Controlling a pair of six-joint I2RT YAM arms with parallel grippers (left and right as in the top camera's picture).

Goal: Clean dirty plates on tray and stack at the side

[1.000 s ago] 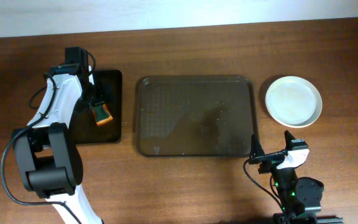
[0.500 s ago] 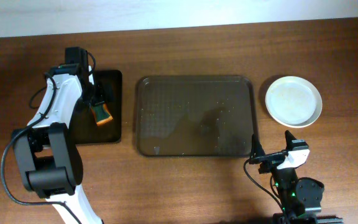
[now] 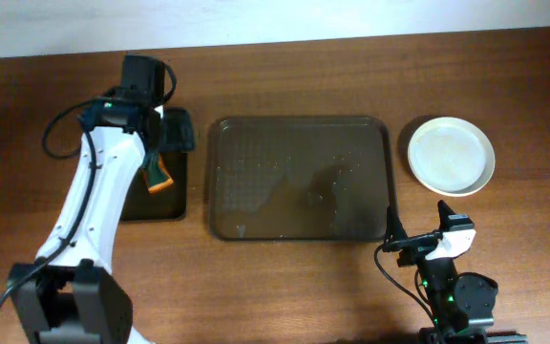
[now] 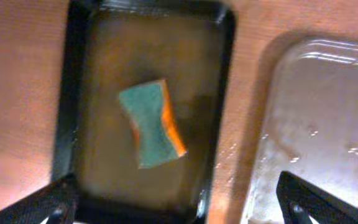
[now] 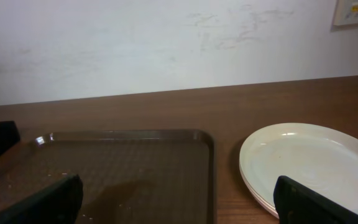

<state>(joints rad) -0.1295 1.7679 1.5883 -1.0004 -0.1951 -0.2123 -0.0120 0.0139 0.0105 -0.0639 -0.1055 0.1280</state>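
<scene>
Both released, left claw [image 4: 176,202] and right claw [image 5: 179,196]: job apparently done.
The left hangs over the sponge [image 4: 152,124] lying in its black tray [image 4: 73,93]; plates [image 3: 451,155] sit stacked on the worktop [image 3: 304,67], 3 o'clock of the bare tray [image 3: 256,191].

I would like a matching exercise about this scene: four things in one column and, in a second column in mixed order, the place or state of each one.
Column A
1. sponge
2. plates
3. brown tray
4. left gripper

Column B
a. open, above the black tray
b. white, stacked to the right of the brown tray
c. lying in the black tray
d. in the middle, wet, bearing no plate

Pairs: 1-c, 2-b, 3-d, 4-a
</scene>
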